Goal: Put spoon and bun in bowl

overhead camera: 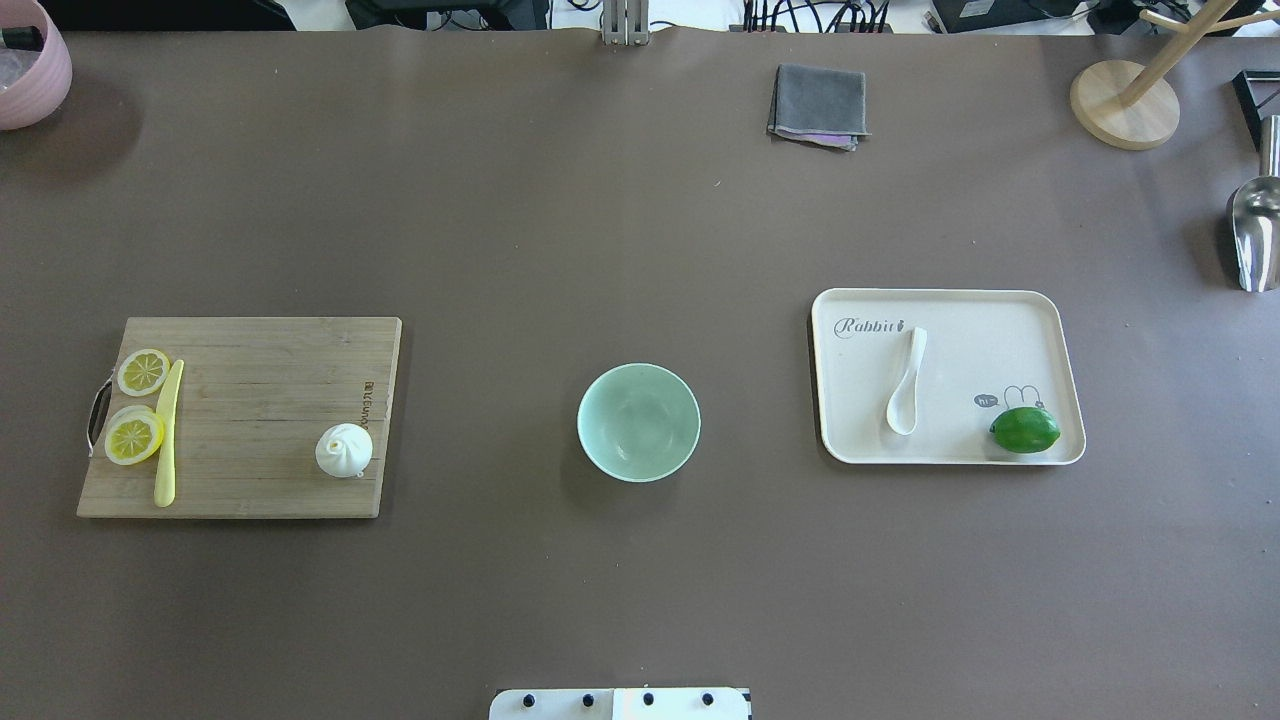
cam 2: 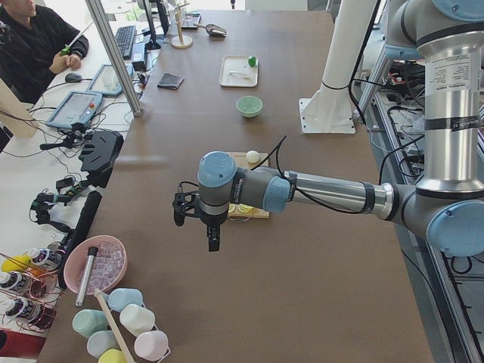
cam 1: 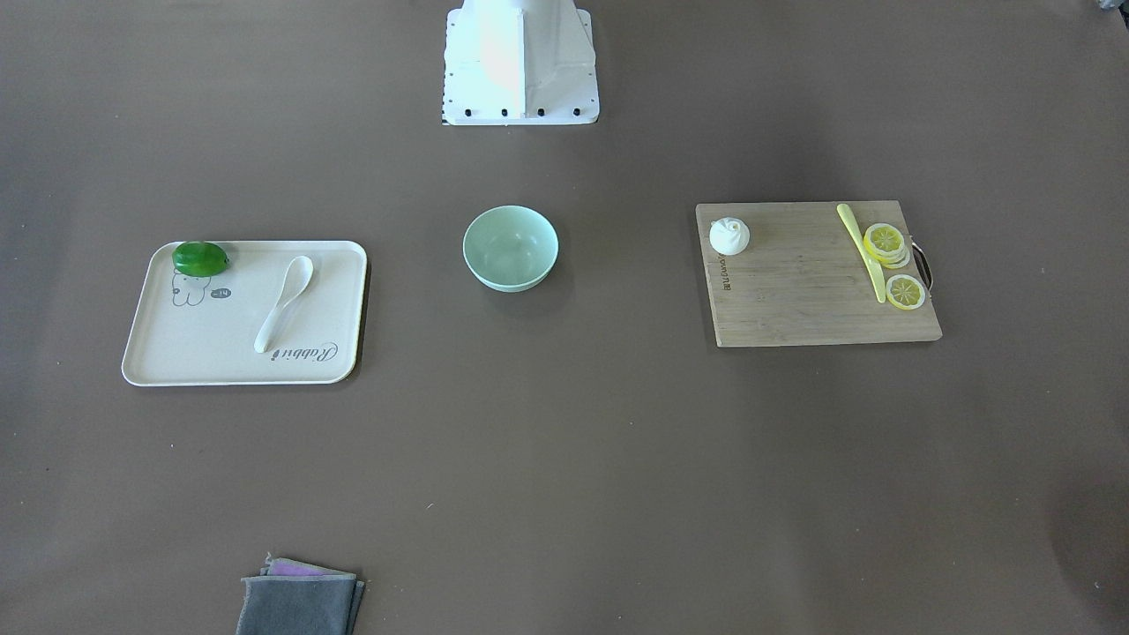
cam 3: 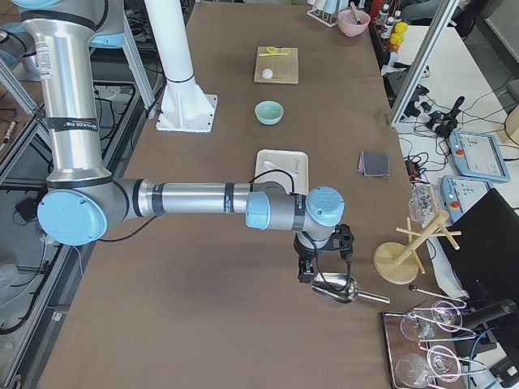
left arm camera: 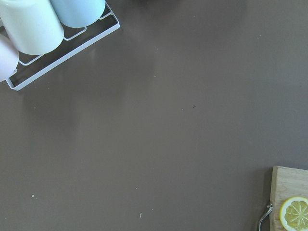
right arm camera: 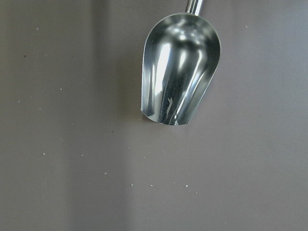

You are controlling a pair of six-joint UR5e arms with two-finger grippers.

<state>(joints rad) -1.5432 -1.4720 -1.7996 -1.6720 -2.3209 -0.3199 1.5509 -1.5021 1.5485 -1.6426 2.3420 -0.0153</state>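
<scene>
Spoon (overhead camera: 905, 385) lies flat on the cream tray (overhead camera: 1000, 320), well apart from the lime (overhead camera: 1024, 429). Bun (overhead camera: 344, 450) sits upright on the cutting board (overhead camera: 260, 400). Bowl (overhead camera: 639, 421) stands between them, with nothing in it. Left gripper (cam 2: 214, 240) and right gripper (cam 3: 306, 274) hang far out over the table ends; both are wide open.

Risks: the glossy, low-lying spoon may slip from the fingers, and the round bun may roll or be crushed under a hard squeeze.

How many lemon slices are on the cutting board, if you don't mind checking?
3 lemon slices show, all on the cutting board beside the knife: one alone, two overlapping in a stack nearer the robot. More may be hidden under that stack.
</scene>
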